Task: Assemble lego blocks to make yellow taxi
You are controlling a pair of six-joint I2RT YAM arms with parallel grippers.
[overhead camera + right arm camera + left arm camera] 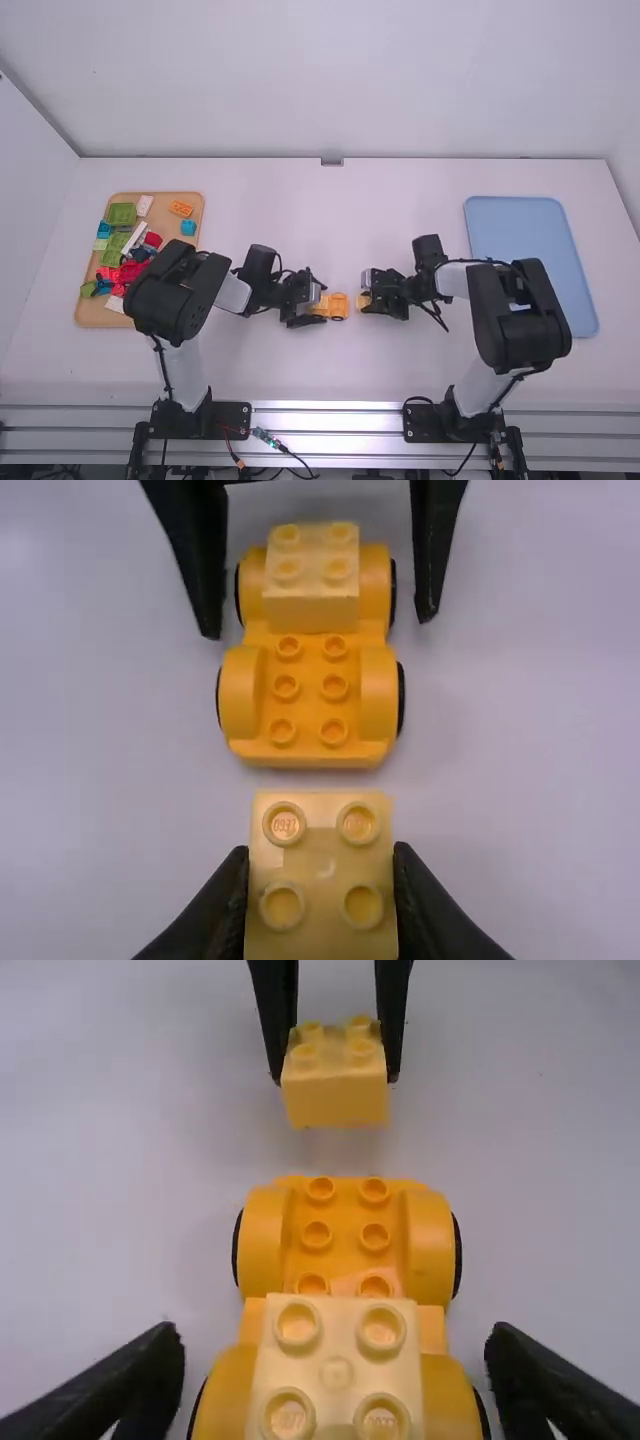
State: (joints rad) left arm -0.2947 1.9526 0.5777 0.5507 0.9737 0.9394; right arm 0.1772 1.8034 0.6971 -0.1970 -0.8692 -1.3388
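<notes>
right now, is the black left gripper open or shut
Open: the left gripper has gaps between its fingers and the yellow-orange wheeled plastic base.

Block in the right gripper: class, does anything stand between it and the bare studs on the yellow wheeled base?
Nothing visible does. The held block faces the bare end of the wheeled base. The mounted block sits at the far end, flanked by the left gripper's open fingers.
</notes>
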